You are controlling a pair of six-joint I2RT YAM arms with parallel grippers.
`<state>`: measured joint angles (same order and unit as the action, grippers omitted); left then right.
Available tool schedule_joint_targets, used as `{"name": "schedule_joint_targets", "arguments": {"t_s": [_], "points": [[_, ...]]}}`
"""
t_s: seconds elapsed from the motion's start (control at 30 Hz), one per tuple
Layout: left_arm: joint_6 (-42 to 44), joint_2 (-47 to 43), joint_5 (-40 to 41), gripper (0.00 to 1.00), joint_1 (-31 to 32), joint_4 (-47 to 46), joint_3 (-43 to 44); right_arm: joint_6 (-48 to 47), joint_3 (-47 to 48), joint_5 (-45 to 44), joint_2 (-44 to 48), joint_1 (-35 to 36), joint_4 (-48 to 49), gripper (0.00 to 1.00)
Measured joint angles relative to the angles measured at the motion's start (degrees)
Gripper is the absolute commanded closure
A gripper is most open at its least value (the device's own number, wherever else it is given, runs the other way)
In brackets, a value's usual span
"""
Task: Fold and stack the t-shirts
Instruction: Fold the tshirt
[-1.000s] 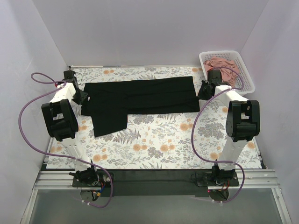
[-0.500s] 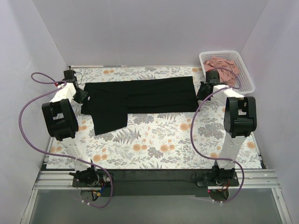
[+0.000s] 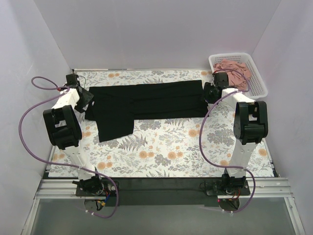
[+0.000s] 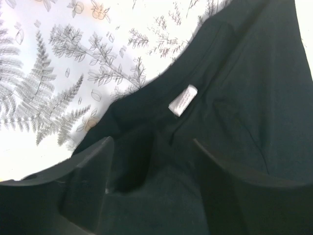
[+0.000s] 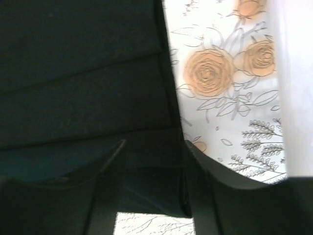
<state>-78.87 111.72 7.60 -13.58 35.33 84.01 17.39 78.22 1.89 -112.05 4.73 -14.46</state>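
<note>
The black t-shirt lies as a long folded band across the far half of the table, with one flap hanging toward the near side at its left end. My left gripper sits at that left end. In the left wrist view its jaws stand open over the collar, and the white label shows just ahead. My right gripper is at the shirt's right end. Its jaws are open, and the shirt's edge lies slack between them. The pink t-shirt is crumpled in the basket.
The white lattice basket stands at the far right corner, right behind my right wrist. A floral cloth covers the table. Pale walls close in the left, right and far sides. Purple cables loop beside both arms.
Both grippers have gone from shut to open and let go of the black t-shirt's ends. The right wrist edged a little to the left. The shirt stays flat.
</note>
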Motion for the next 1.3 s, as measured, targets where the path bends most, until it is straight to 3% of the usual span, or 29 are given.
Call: {"name": "schedule_joint_targets", "arguments": {"t_s": [0.07, 0.17, 0.37, 0.53, 0.73, 0.8, 1.03, 1.3], "points": [[-0.02, -2.64, 0.35, 0.22, 0.31, -0.04, -2.19, -0.48, -0.02, 0.26, 1.01, 0.79, -0.07, 0.36], [0.11, -9.66, 1.14, 0.18, 1.57, -0.42, -7.96, -1.09, -0.98, 0.17, 4.5, 2.67, 0.02, 0.32], [0.46, -26.71, 2.99, 0.17, 6.71, -1.84, -22.21, -1.57, -3.87, -0.02, 12.76, 12.39, 1.18, 0.31], [0.35, -34.03, 2.73, 0.26, 9.6, -1.25, -34.73, -0.55, -6.8, 3.56, 14.25, 22.84, 4.92, 0.39], [0.07, -34.77, 2.16, 0.38, 10.38, -0.24, -42.32, 3.06, -7.89, 9.31, 9.55, 32.85, 9.09, 0.44], [0.02, -34.62, 1.79, 0.38, 10.51, -0.24, -43.08, 4.7, -7.8, 11.78, 6.56, 35.91, 10.6, 0.44], [0.2, -32.15, 0.26, 0.4, 10.62, -1.6, -43.28, 8.76, -3.93, 15.37, -4.55, 41.4, 15.67, 0.44], [0.66, -31.56, -0.07, 0.56, 10.71, -2.47, -43.34, 12.72, 2.51, 17.84, -11.04, 44.92, 20.26, 0.45]]}}
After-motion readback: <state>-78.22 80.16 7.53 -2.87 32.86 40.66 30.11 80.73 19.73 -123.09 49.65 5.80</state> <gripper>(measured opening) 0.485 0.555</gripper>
